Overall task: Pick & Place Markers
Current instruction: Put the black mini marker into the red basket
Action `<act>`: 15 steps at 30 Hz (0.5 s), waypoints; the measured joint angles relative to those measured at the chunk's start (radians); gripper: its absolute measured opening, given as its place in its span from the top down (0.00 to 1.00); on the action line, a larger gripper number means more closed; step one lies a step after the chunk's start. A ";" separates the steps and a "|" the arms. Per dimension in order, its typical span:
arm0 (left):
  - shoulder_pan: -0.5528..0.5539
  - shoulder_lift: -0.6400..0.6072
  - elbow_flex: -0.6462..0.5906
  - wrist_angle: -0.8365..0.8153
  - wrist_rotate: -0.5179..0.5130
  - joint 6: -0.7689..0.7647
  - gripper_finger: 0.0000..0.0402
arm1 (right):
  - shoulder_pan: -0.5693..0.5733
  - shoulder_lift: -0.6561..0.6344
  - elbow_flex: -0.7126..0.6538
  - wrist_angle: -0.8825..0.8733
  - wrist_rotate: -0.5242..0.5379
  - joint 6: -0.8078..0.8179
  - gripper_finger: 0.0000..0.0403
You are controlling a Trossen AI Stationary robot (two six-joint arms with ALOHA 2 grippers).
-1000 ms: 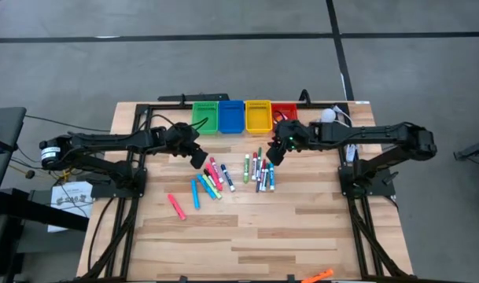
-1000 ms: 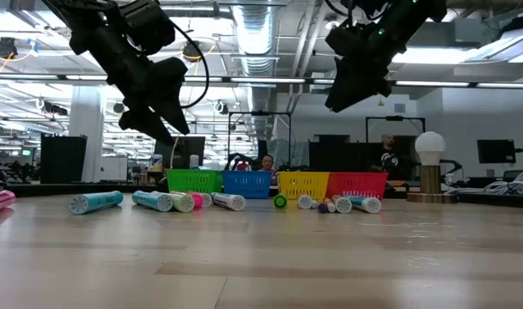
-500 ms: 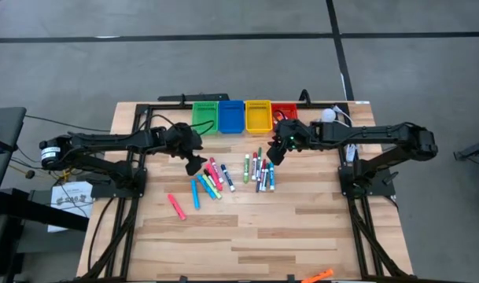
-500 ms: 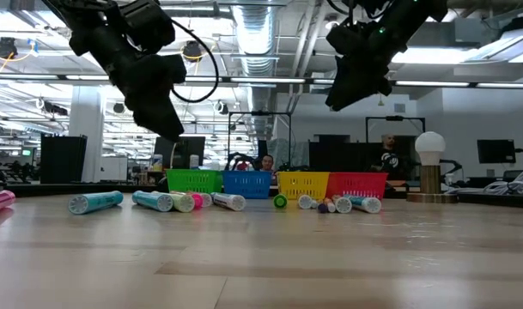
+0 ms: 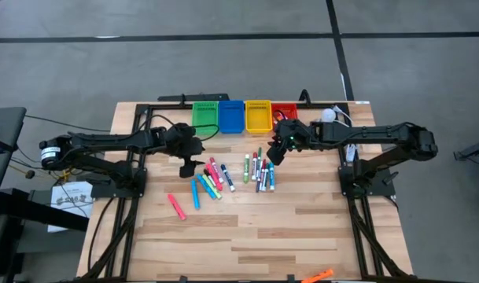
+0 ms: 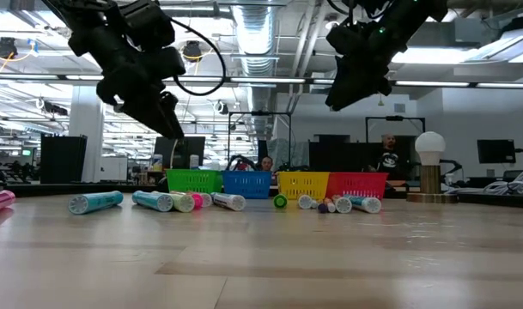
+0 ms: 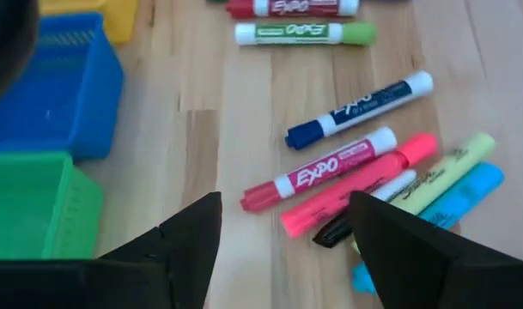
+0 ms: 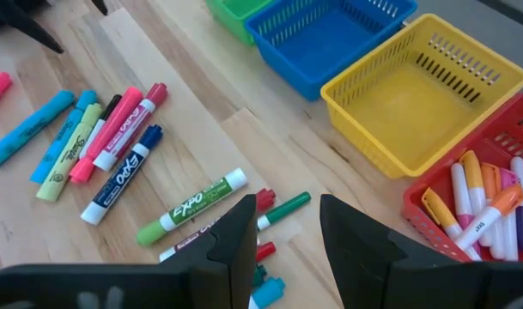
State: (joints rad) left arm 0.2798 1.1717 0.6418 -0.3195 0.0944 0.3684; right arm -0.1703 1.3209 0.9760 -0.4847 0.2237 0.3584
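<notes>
Markers lie flat on the wooden table in two loose groups, one (image 5: pixel 211 179) under my left gripper and one (image 5: pixel 259 169) under my right gripper. A single pink marker (image 5: pixel 176 206) lies apart, nearer the front. My left gripper (image 5: pixel 189 163) hangs open above a red marker (image 7: pixel 321 172) and a pink one (image 7: pixel 355 184), clear of both. My right gripper (image 8: pixel 287 227) hangs open high over a green marker (image 8: pixel 192 208) and a blue one (image 8: pixel 124 184), with nothing between its fingers.
A green bin (image 5: pixel 205 116), a blue bin (image 5: pixel 231 115), a yellow bin (image 5: pixel 257 115) and a red bin (image 5: pixel 285 112) stand in a row at the table's far edge. The red bin (image 8: pixel 446 225) holds several markers. A white lamp (image 6: pixel 429 150) stands at the far right.
My left gripper has rolled about its own pointing line while staying in place above the left group of markers. The right arm and the markers have kept still.
</notes>
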 joint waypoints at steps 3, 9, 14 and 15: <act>-0.009 0.000 0.000 0.000 0.033 0.091 0.42 | 0.000 0.000 0.000 0.000 0.000 0.000 0.71; -0.081 0.063 0.000 0.001 0.038 0.198 0.50 | 0.000 0.000 0.000 0.000 -0.012 0.000 0.71; -0.150 0.170 0.000 0.023 0.027 0.263 0.54 | 0.013 0.000 0.000 -0.001 -0.012 0.000 0.71; -0.157 0.189 0.000 0.033 0.025 0.271 0.54 | 0.016 0.000 0.000 -0.001 -0.013 0.000 0.71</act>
State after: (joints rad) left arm 0.1230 1.3606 0.6415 -0.2862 0.1193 0.6394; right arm -0.1542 1.3212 0.9760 -0.4854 0.2111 0.3588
